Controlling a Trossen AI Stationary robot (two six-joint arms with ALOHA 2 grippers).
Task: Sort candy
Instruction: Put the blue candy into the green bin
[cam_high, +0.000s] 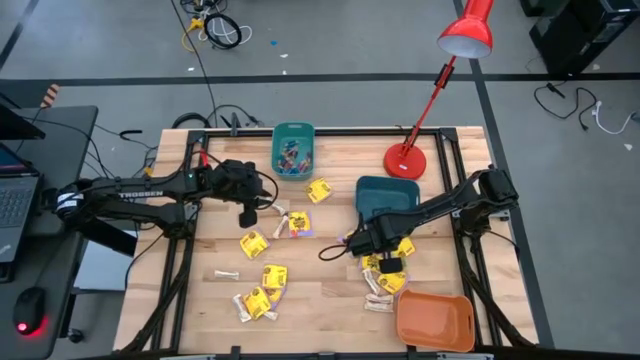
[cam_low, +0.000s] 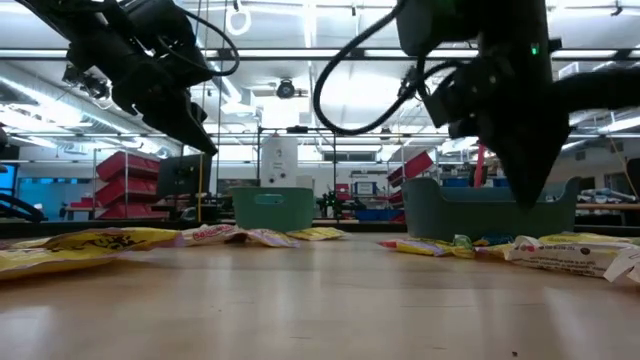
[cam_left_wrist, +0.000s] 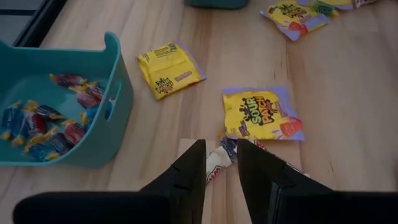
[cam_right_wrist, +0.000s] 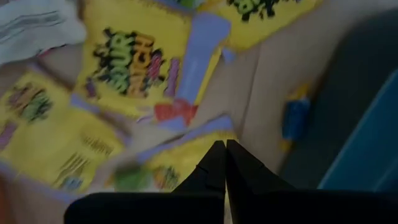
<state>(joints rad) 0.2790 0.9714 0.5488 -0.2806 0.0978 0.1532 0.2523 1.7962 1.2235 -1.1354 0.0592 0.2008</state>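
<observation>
Candy (cam_high: 264, 291) lies scattered over the wooden bench (cam_high: 320, 280), mostly yellow packets in clusters to the lower left and lower right of its middle in the high view. The small teal bin (cam_high: 293, 148) at 12 o'clock holds a heap of tiny blue and red wrapped pieces (cam_left_wrist: 43, 121). The darker teal bin (cam_high: 384, 195) just right of centre shows nothing inside, and the orange bin (cam_high: 434, 320) at 5 o'clock looks bare too.

The left hand (cam_left_wrist: 221, 165) hovers beside the small bin with fingers slightly apart, holding nothing; a pale stick piece (cam_left_wrist: 217, 163) sits on the bench between them. The right hand (cam_right_wrist: 222, 152), fingers pressed together, hangs low over yellow packets (cam_right_wrist: 134, 62) by the dark bin. That view is blurred, so the print is hard to read. A small blue piece (cam_right_wrist: 294, 118) lies near the bin wall.
</observation>
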